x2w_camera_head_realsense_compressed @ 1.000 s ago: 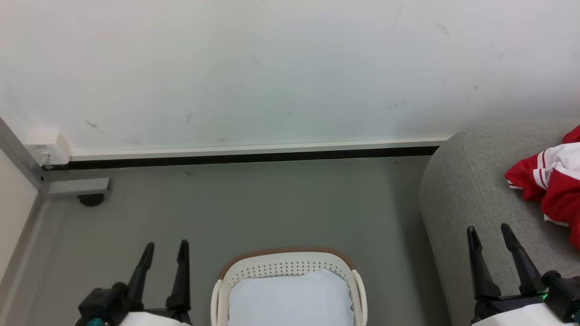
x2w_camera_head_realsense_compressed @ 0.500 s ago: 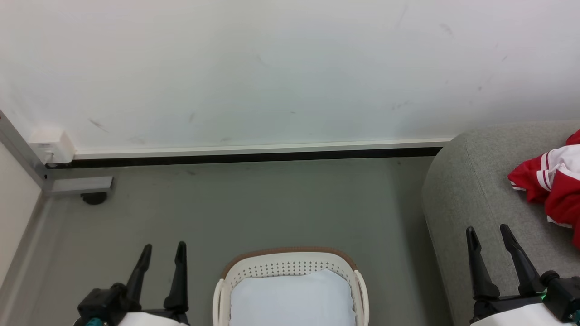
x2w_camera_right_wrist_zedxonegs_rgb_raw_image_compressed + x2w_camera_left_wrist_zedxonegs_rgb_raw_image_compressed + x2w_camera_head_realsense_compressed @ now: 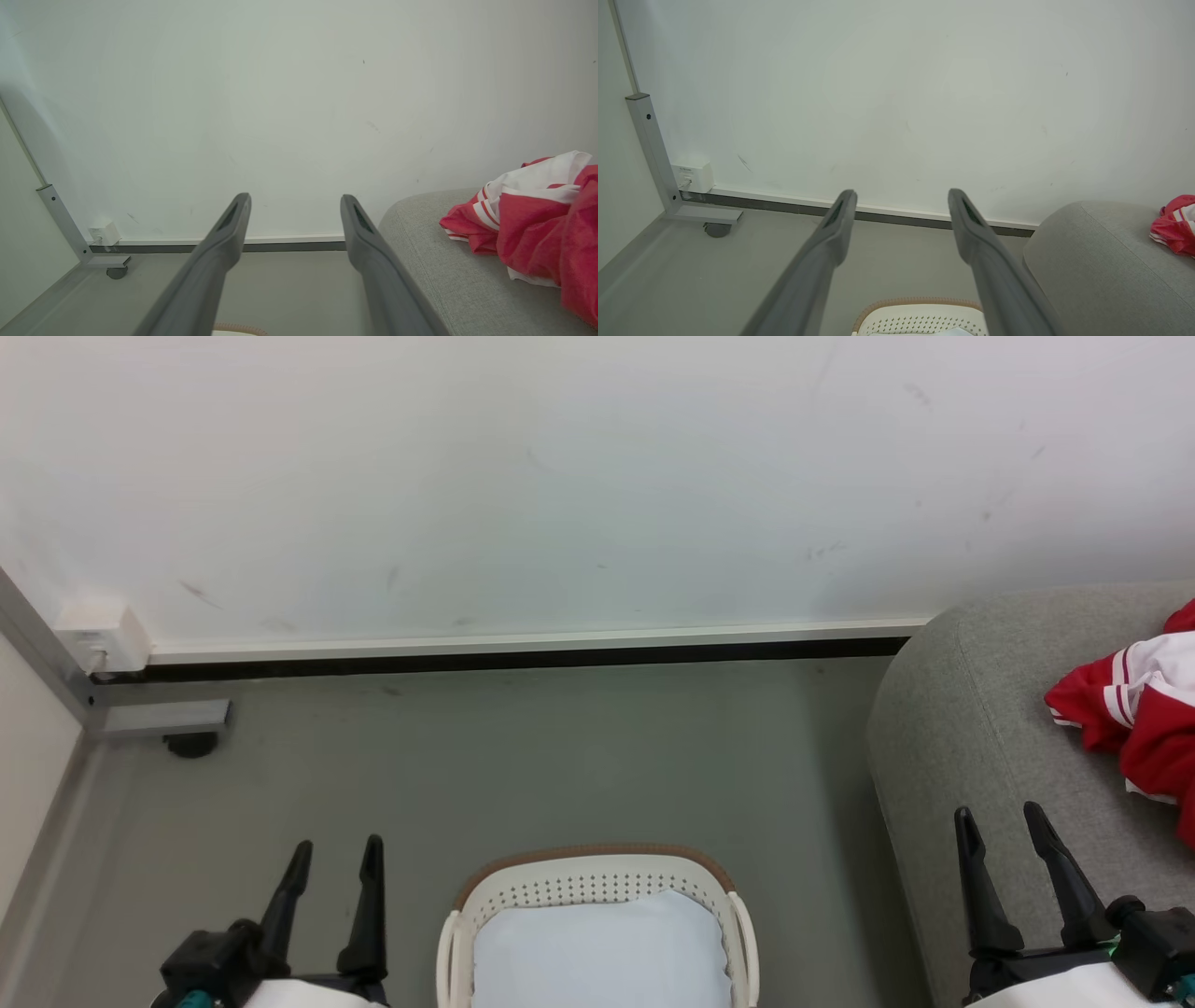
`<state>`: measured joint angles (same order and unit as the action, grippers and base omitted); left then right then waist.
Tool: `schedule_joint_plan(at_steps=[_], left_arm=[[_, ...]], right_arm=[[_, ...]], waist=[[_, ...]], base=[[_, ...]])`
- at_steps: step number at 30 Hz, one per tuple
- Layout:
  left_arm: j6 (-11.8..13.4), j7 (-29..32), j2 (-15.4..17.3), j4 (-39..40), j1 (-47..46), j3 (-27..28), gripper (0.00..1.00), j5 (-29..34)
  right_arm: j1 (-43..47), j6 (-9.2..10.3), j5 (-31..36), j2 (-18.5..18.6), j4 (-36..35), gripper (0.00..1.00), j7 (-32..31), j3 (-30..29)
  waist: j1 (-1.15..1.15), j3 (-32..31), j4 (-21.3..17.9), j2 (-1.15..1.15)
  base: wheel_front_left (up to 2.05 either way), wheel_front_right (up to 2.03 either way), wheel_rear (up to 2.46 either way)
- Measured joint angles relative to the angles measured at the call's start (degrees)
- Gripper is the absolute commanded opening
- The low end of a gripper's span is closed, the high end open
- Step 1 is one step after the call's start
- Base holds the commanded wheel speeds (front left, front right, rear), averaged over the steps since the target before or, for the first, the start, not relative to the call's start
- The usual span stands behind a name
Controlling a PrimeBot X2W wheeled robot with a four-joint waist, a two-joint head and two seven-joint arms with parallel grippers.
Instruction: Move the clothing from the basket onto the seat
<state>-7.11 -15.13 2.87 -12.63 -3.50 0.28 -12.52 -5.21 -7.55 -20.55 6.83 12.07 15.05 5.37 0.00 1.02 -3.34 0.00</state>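
The red and white clothing [image 3: 1134, 709] lies crumpled on the grey seat [image 3: 971, 709] at the right; it also shows as clothing [image 3: 528, 214] on the seat [image 3: 434, 266] and as clothing [image 3: 1176, 224] at the far right. The white basket [image 3: 597, 882] with a brown rim stands on the floor at bottom centre and holds a pale blue-white pad [image 3: 597, 952]. My left gripper [image 3: 336, 847] is open to the left of the basket, nothing between its fingers. My right gripper [image 3: 999, 814] is open above the seat's front, short of the clothing.
A white wall with a dark skirting strip [image 3: 504, 661] runs behind the grey floor [image 3: 523, 756]. At the left stand a metal frame leg with a caster [image 3: 187, 745] and a small white wall box [image 3: 98, 637].
Almost nothing has moved. The head view has shifted slightly, and both grippers stay open in place.
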Motion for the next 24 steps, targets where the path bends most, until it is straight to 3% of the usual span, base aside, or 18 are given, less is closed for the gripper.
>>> schedule_joint_plan(at_steps=[3, 4, 8, 24], left_arm=[[0.0, 0.0, 0.0, -0.2, 0.0, -0.3, 1.0, -0.2], [0.0, 0.0, -0.1, -0.5, 0.1, -0.3, 0.0, -0.2], [0.0, 0.3, -0.4, -2.5, 1.5, -0.5, 0.0, -0.3], [0.0, 4.6, -0.5, -2.6, 1.3, 0.8, 0.0, -16.8]], right_arm=[[0.0, 0.0, 0.0, -0.1, 0.1, 1.0, 0.0, 0.2], [0.1, 0.0, 0.0, -0.1, 0.4, 0.0, 0.0, 0.2], [1.4, 0.0, -0.5, -0.5, 2.1, 0.0, -0.4, 0.4], [1.6, 0.0, -15.4, -1.1, 2.2, 0.0, -4.5, -1.7]], waist=[[0.0, 0.0, 0.0, 0.0], [0.0, -0.1, 0.0, 0.0], [0.0, -0.1, 0.0, 0.0], [0.0, -0.2, 0.5, 0.0]], base=[[0.0, 0.0, 0.0], [0.0, 0.0, 0.0], [0.0, 0.0, 0.0], [0.0, 0.0, 0.0]])
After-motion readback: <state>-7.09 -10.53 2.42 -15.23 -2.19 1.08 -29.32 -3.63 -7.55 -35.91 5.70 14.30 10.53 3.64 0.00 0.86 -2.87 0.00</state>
